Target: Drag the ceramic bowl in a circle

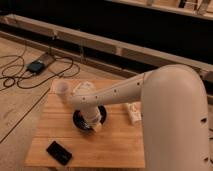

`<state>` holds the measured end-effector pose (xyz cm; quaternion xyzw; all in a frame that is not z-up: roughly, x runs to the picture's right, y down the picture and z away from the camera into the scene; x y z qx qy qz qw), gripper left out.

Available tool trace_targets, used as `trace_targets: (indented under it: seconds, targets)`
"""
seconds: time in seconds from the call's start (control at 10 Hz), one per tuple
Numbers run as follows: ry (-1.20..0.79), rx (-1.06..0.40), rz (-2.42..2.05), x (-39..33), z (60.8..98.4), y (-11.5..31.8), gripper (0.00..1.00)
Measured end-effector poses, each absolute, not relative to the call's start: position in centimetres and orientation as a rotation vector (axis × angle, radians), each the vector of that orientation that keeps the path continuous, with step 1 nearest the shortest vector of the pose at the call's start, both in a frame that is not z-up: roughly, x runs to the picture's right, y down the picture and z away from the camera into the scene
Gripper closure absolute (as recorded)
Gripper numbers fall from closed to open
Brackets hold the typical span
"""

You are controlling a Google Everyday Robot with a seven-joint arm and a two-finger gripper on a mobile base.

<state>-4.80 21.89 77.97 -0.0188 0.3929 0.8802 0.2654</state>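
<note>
Black glossy ceramic bowl (82, 118) — end effector (95, 125) at its front rim

A pale wooden worktop (120, 147) stands on a tan floor (20, 107) strewn with black cables (14, 79), with a dark wall (150, 27) behind. The tool (95, 124) is over the worktop's middle.

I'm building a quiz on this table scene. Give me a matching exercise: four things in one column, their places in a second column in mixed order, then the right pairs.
Things:
1. bowl
2. cup
3. slab
4. tool

Places:
A. front left of the table
B. back left corner of the table
C. down at the bowl
D. near the table's middle, under the arm

Pairs: 1-D, 2-B, 3-A, 4-C
</note>
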Motion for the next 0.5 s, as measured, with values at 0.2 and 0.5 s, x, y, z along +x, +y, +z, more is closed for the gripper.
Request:
trace_targets:
  seconds: [0.2,0.5]
  targets:
    - [1.049,-0.025,2.364,-4.67,78.16,21.53,0.2]
    - [1.031,0.012,2.363,-4.52,78.26,20.96,0.2]
